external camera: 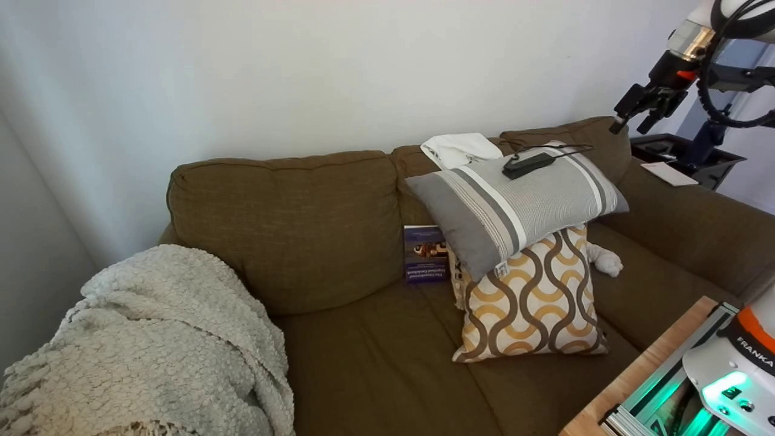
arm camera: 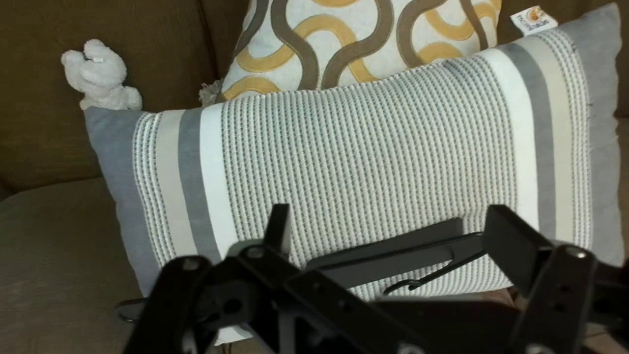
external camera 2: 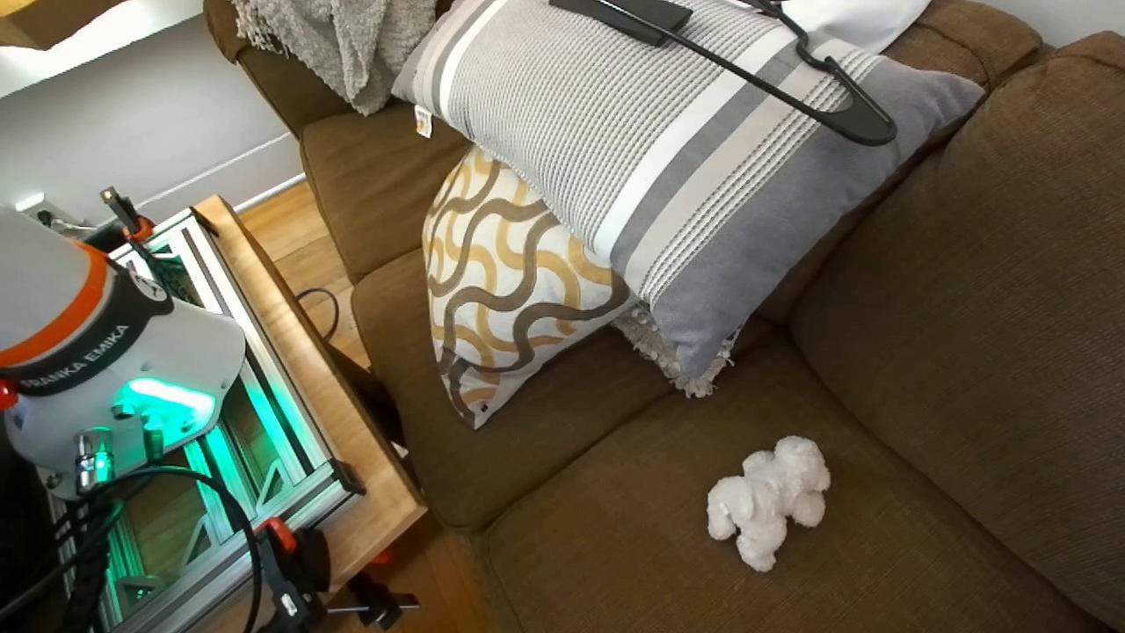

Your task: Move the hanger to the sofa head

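Black jaws loom nearest in the wrist view, spread wide and gripping nothing; an exterior view shows them up in the air, presumably wide to straddle something thin. Beyond them is the slim black hanger [external camera 2: 756, 81], lying across a grey-and-white striped pillow [external camera: 536, 203]. Under that, a yellow-and-brown patterned pillow [external camera: 536, 297] props it up; the stack seems to act as a raised stand, bringing the hanger close to the height of its goal. That goal is the sofa head [external camera: 281, 162], the rounded top of the brown backrest [external camera: 290, 236]; the hook lies on that side of the pillow, and a folded white cloth [external camera: 460, 148] covers part of the edge. Farther out, a white plush toy [external camera 2: 769, 501] lies on the seat [external camera: 375, 363], well apart from the hanger. Lowering and closing on the hanger probably comes next; loose fabric might get pinched too.
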